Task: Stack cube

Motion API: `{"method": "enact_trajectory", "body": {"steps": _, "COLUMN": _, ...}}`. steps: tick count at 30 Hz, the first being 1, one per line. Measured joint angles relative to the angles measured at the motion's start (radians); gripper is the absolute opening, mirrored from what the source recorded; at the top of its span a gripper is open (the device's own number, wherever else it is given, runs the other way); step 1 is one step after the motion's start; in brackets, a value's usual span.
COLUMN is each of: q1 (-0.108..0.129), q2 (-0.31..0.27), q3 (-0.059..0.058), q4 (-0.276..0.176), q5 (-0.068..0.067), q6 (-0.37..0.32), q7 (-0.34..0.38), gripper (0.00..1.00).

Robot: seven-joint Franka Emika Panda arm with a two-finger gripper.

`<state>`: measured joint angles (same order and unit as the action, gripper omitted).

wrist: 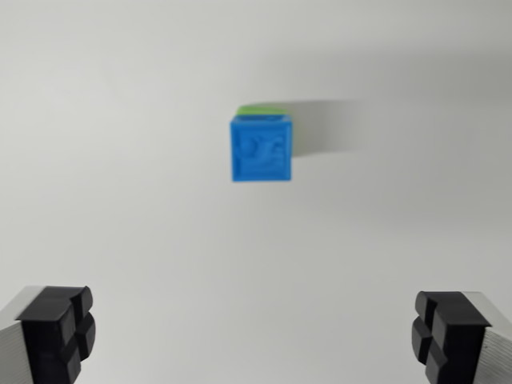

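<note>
A blue cube (261,150) with a raised pattern on its top face sits on the white surface, a little above the middle of the wrist view. A thin green edge (262,110) of a second cube shows just past its far side; the blue cube appears to rest on top of it, hiding most of it. My gripper (254,332) is open, with the black fingertips (58,324) wide apart at the bottom corners of the view. Nothing is between them, and the cubes lie well away from the fingers.
A plain white tabletop (120,200) fills the view. A soft grey shadow (328,126) stretches from the cubes toward the wrist view's right.
</note>
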<state>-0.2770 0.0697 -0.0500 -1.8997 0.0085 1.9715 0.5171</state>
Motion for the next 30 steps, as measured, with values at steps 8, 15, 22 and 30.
{"method": "enact_trajectory", "body": {"steps": 8, "q1": 0.000, "q2": -0.001, "q3": 0.000, "q4": 0.010, "q5": 0.000, "q6": -0.010, "q7": 0.000, "gripper": 1.00}}
{"method": "enact_trajectory", "body": {"steps": 15, "q1": 0.000, "q2": 0.000, "q3": 0.000, "q4": 0.010, "q5": 0.000, "q6": -0.010, "q7": 0.000, "gripper": 1.00}}
{"method": "enact_trajectory", "body": {"steps": 22, "q1": 0.000, "q2": 0.000, "q3": 0.000, "q4": 0.010, "q5": 0.000, "q6": -0.010, "q7": 0.000, "gripper": 1.00}}
{"method": "enact_trajectory", "body": {"steps": 30, "q1": 0.000, "q2": 0.000, "q3": 0.000, "q4": 0.010, "q5": 0.000, "q6": -0.010, "q7": 0.000, "gripper": 1.00}}
